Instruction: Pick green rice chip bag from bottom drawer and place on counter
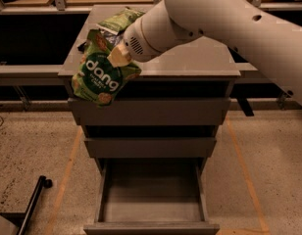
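The green rice chip bag, bright green with white "dang" lettering, hangs in the air at the counter's front left edge. My gripper is shut on the bag's upper right part, at the end of the white arm that reaches in from the upper right. The counter is the flat grey top of the drawer cabinet. Below, the bottom drawer stands pulled out, and its grey inside shows nothing in it.
A paler green bag lies at the counter's back left, with a dark bag partly hidden behind the held bag. The two upper drawers are closed. A black bar lies on the floor at lower left.
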Controlling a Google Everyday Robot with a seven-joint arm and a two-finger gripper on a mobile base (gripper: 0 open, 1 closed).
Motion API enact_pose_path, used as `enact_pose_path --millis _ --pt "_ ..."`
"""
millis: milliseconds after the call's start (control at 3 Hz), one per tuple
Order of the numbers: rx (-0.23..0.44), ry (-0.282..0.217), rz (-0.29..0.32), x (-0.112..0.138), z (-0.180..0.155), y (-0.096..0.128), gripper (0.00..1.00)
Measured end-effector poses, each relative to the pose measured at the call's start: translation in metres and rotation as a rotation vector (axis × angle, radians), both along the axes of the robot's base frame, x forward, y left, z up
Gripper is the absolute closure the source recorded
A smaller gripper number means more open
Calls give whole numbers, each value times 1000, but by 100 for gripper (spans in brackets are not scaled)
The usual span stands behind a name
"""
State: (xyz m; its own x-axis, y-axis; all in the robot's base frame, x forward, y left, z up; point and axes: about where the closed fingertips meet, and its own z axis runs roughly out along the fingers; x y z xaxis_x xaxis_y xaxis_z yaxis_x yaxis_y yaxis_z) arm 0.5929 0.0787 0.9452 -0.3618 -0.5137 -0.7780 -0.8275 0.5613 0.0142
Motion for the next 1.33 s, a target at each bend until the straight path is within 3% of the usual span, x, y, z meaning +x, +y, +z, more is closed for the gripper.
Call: enact_pose_path --millis 333,667,1000,1333 --pt "29 -48 -48 10 16 -1 100" --pt "22 -142 -65 30 52 5 100" --pt "26 -239 -110 62 98 -4 100" --pt "24 -327 -194 96 138 -29 100"
